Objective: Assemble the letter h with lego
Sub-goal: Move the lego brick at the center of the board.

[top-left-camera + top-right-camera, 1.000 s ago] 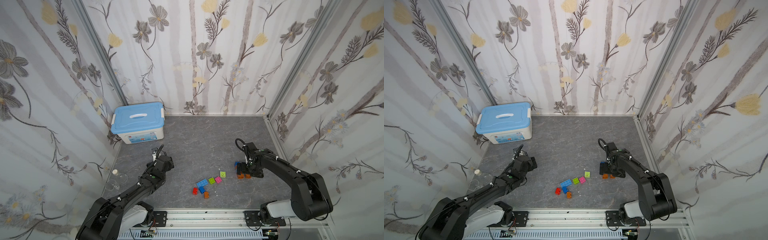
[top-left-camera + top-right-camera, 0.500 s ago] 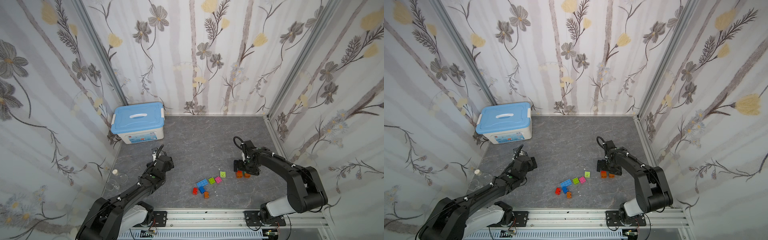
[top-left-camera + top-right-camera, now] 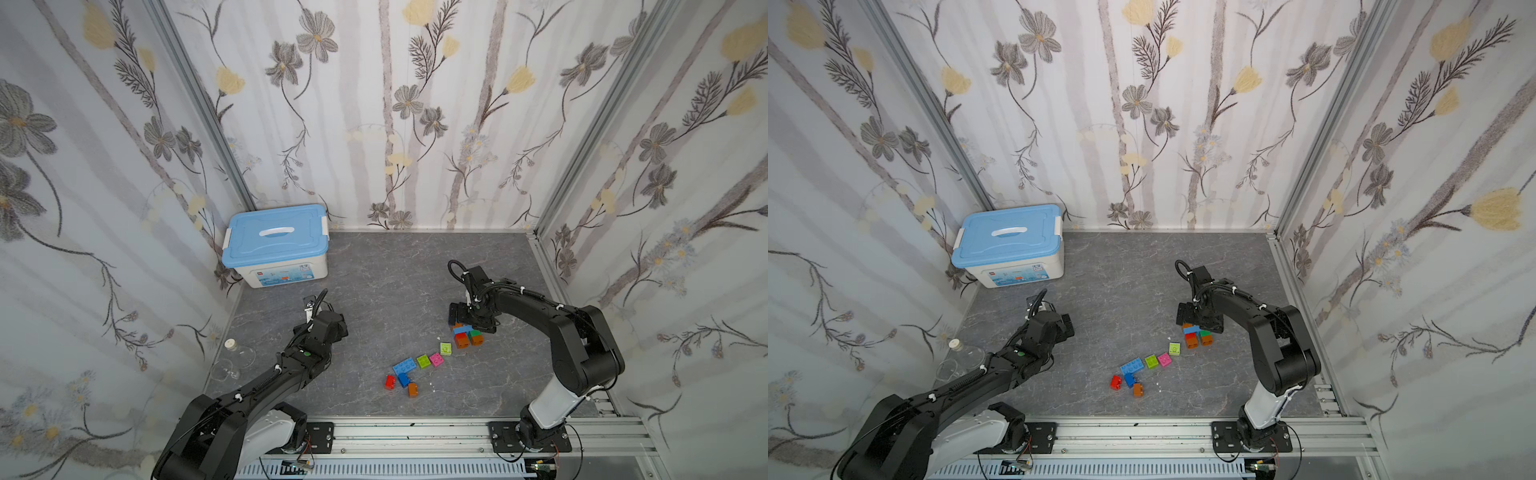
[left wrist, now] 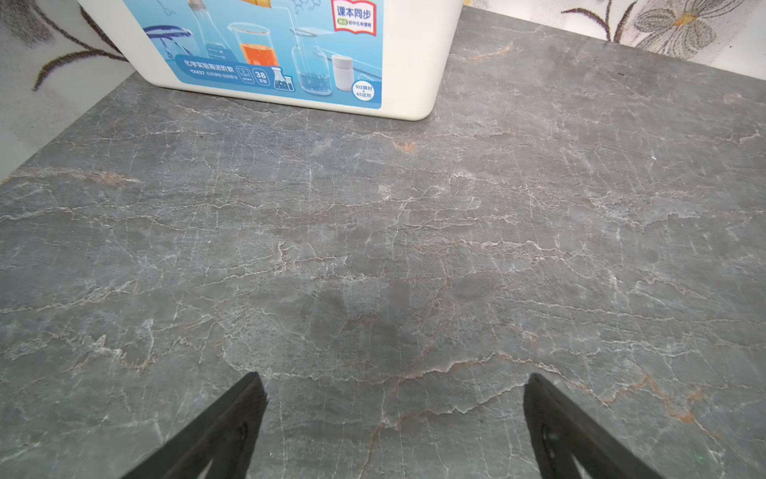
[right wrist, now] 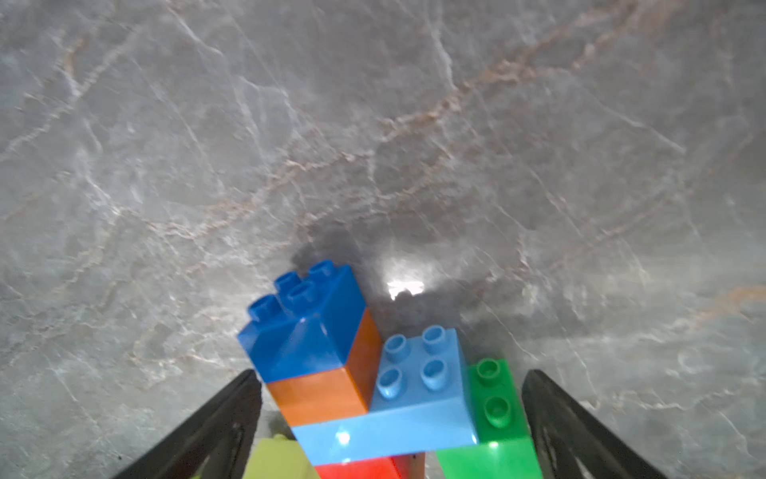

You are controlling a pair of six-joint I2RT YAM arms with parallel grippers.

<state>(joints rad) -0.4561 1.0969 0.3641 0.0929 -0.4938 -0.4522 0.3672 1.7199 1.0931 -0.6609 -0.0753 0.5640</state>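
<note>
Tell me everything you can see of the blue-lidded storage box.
The storage box is a white plastic tub, shut under a light-blue lid with a white handle and side clips. A blue label picturing lab glassware covers its front. It stands upright on the grey table in a far corner, nothing on it.

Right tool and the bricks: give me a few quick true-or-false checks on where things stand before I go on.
1. The right tool stands open with the brick assembly between its fingers. True.
2. The left tool holds a brick. False: it is open and empty over bare table.
3. In the assembly, a dark-blue brick sits on an orange brick. True.
4. The storage box is uncovered. False: its lid is on.
5. A pink brick lies loose beside a lime brick. True.
</note>
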